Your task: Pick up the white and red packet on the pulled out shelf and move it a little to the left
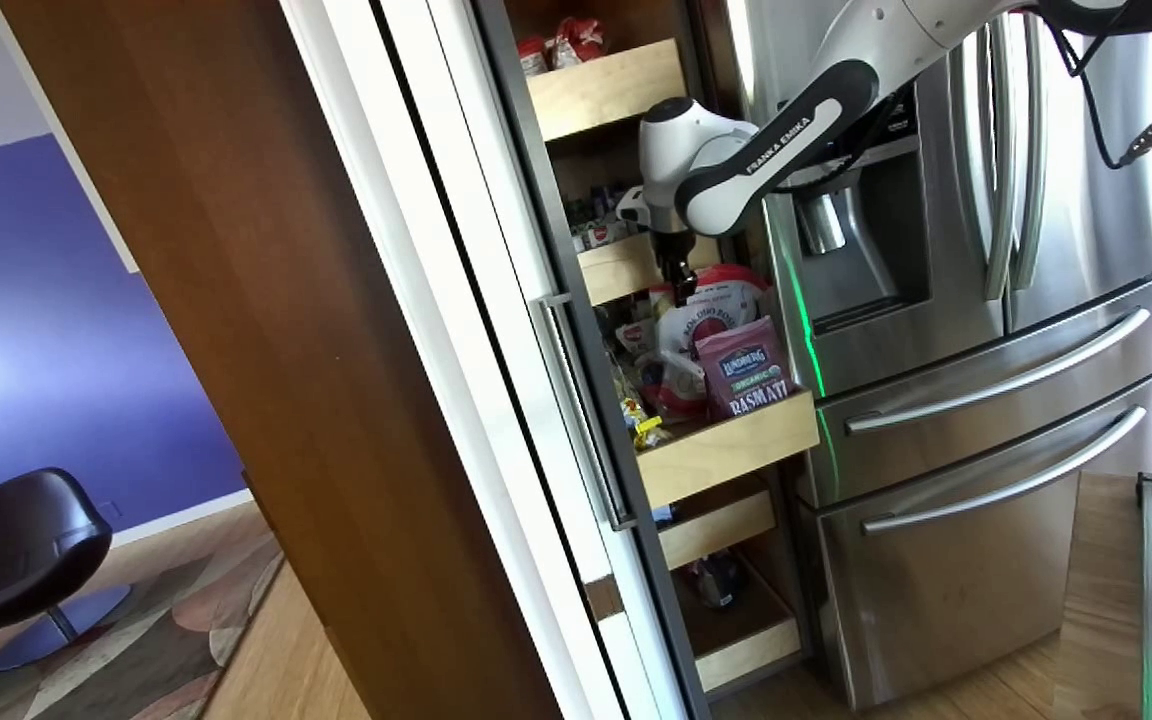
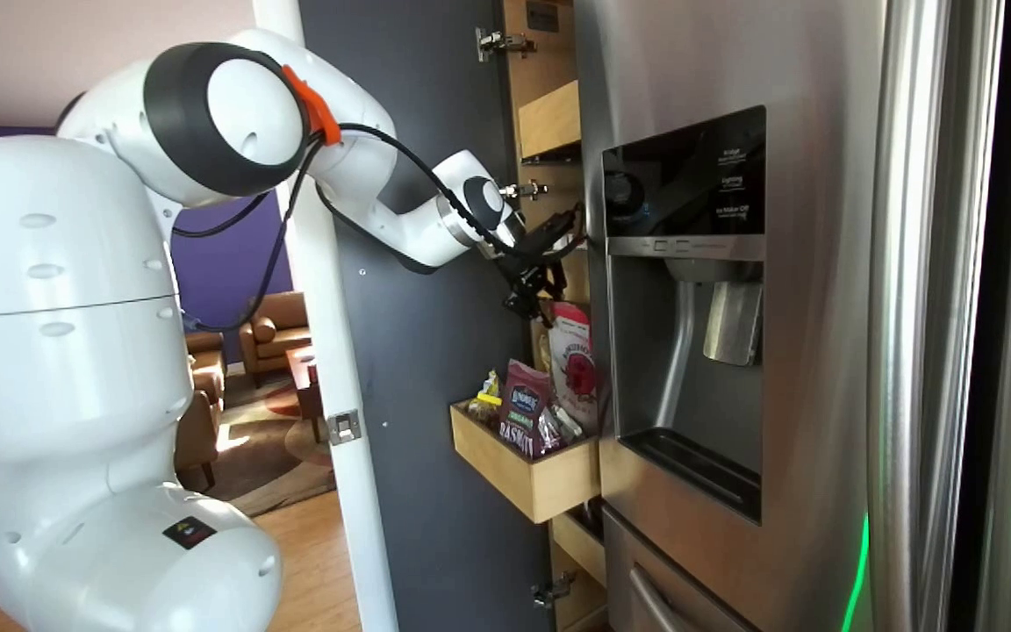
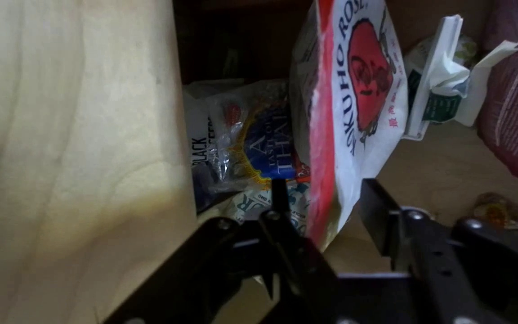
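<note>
The white and red packet (image 1: 704, 318) stands at the back of the pulled out shelf (image 1: 731, 450). The packet (image 2: 574, 355) and the shelf (image 2: 505, 461) show in both exterior views. In the wrist view the packet (image 3: 353, 85) has a red top edge and a red rose on its white face. My gripper (image 3: 324, 189) is open, with one finger on each side of the packet's upper edge and visible gaps between. In the exterior views the gripper (image 1: 683, 290) is small and dark above the packet; there its fingertips (image 2: 542, 312) are hard to make out.
A purple basmati packet (image 1: 746, 365) stands in front on the same shelf. A pale board (image 3: 74, 135) fills the left of the wrist view, close to my left finger. Other bags (image 3: 259, 144) lie beyond. The steel fridge (image 2: 804, 395) stands beside the cabinet.
</note>
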Robot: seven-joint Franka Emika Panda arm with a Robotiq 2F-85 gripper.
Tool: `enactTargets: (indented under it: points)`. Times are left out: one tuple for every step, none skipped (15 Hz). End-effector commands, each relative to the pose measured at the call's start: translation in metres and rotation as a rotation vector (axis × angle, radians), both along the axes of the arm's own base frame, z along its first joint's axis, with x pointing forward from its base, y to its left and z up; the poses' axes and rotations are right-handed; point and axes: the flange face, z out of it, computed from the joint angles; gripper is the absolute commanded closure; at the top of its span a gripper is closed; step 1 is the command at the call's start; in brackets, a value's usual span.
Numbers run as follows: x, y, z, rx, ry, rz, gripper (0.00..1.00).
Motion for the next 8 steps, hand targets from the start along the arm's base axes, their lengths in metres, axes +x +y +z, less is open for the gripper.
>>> enactTargets:
  points:
    - [-0.001, -0.003, -0.004, -0.005, 0.009, -0.001, 0.85]
    - [-0.002, -0.004, -0.003, -0.006, 0.014, -0.011, 0.94]
    - [-0.002, -0.004, -0.001, -0.007, 0.016, -0.014, 0.99]
    - [-0.002, -0.004, 0.0, -0.007, 0.015, -0.018, 1.0]
    - [-0.002, -0.004, 0.002, -0.006, 0.01, -0.019, 1.0]
    - [-0.002, -0.005, 0.003, -0.007, 0.011, -0.022, 1.0]
    - [-0.002, -0.005, 0.006, -0.007, 0.007, -0.025, 0.99]
    - [-0.001, -0.005, 0.008, -0.007, 0.004, -0.024, 0.99]
